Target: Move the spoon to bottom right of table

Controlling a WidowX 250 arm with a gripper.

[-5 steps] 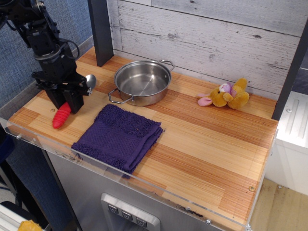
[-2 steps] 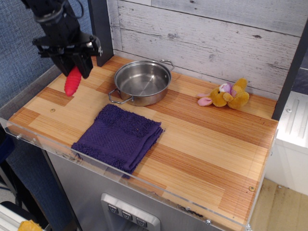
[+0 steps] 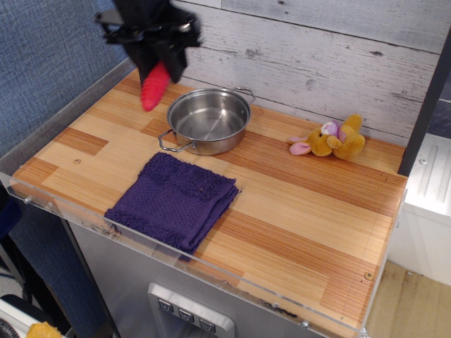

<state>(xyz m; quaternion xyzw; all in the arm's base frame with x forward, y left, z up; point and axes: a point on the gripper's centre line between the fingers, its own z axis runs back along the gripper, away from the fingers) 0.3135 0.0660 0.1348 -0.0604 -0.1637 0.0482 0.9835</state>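
Observation:
My black gripper [image 3: 156, 51] is at the top of the view, high above the table's back left part, just left of the pot. It is shut on the spoon, whose thick red ribbed handle [image 3: 152, 88] hangs down and to the left from the fingers. The spoon's silver bowl is hidden behind the gripper. The table [image 3: 303, 218] is a striped wooden countertop with a clear acrylic rim along its front edge.
A steel pot [image 3: 208, 120] with two handles stands at the back centre. A folded purple towel [image 3: 174, 199] lies at the front left. A yellow and pink plush toy [image 3: 331, 139] lies at the back right. A dark post stands behind the gripper.
The gripper has lifted the spoon off the table's left side and carried it up and to the right, from the front left to above the pot's left edge.

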